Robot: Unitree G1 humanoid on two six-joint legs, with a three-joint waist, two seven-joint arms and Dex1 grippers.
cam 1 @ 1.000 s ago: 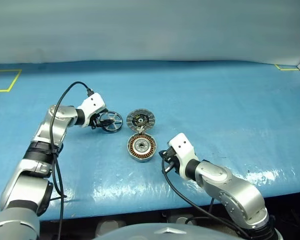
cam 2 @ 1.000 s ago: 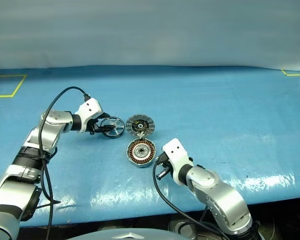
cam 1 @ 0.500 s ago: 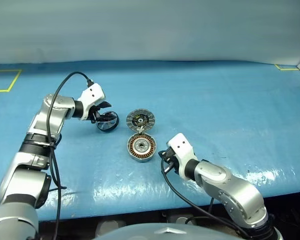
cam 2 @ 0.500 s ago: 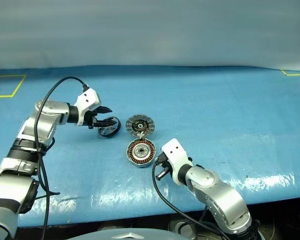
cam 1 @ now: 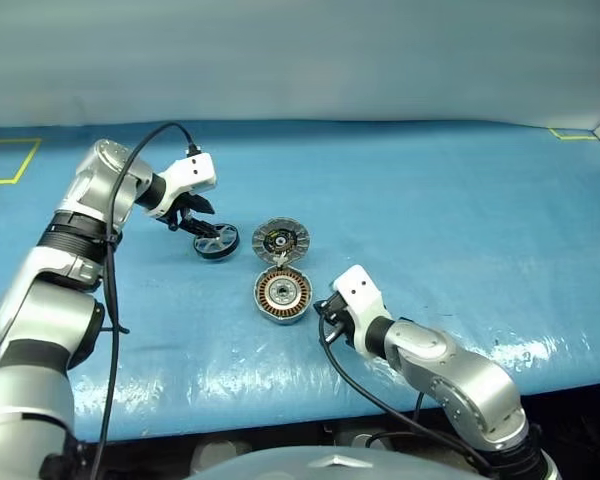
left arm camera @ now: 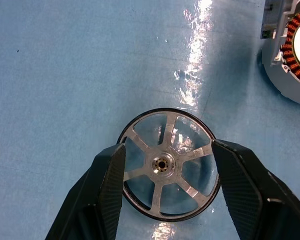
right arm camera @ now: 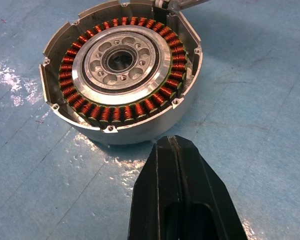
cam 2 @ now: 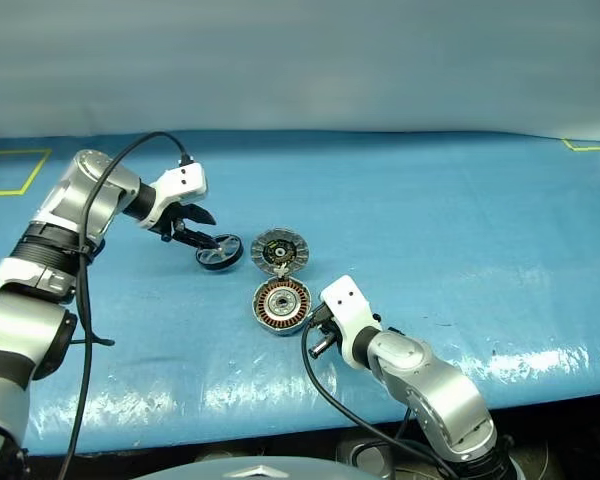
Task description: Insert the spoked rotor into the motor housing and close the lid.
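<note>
Left of centre in the left eye view, the left tool [left arm camera: 165, 172] clasps the spoked rotor [left arm camera: 169, 164] by its rim. Lower centre, the right tool [right arm camera: 176, 165] is clenched empty beside the motor housing [right arm camera: 121, 70], the lid [cam 1: 281, 240] lying open.

motor housing [left arm camera: 290, 55]: cut by frame edge | lid [right arm camera: 182, 4]: only hinge corner visible

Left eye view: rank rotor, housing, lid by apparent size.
1. motor housing, nearest the camera, so partly perspective.
2. lid, slightly smaller, open flat behind the housing.
3. spoked rotor, tilted in the left gripper, so foreshortened; true width unsure.
</note>
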